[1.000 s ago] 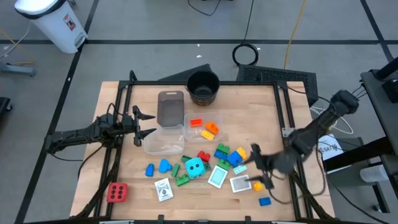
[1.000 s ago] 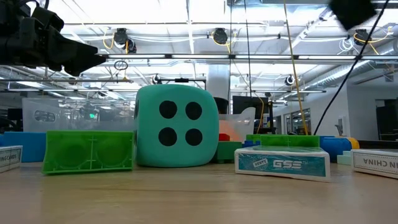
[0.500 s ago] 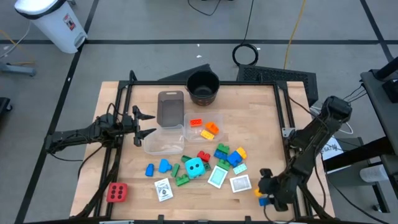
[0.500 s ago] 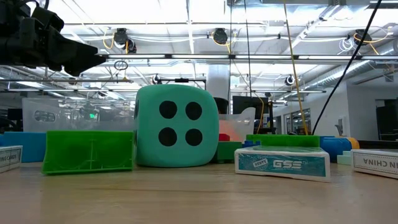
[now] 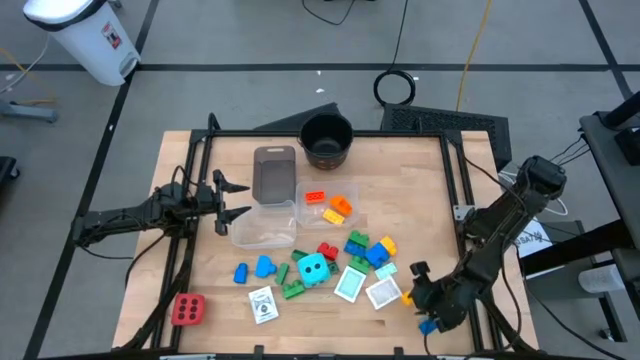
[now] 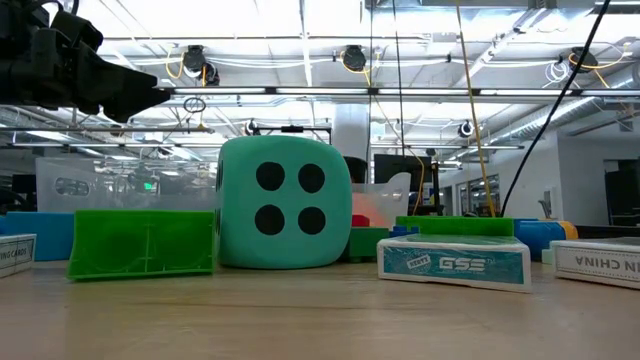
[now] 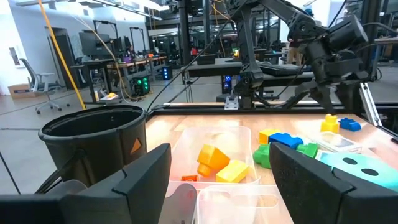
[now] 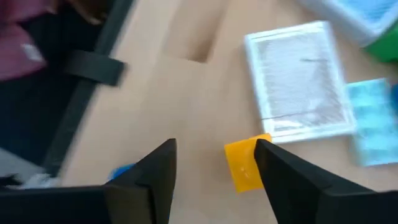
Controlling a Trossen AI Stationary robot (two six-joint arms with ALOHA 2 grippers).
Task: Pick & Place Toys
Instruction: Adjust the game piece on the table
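My right gripper [image 5: 419, 298] hovers at the table's near right, fingers spread, over a yellow block [image 8: 244, 165] beside a white-bordered card [image 8: 300, 78]. My left gripper [image 5: 232, 200] waits at the left with fingers released, holding nothing.

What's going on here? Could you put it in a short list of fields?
setting: wooden table with toys scattered on it
left end effector: open, waiting beside the clear tubs
right end effector: open, low at the table's near right corner
nearest toys: yellow block by its fingers, white card beside it, blue block close by
already in a tub: orange block
other: black pot
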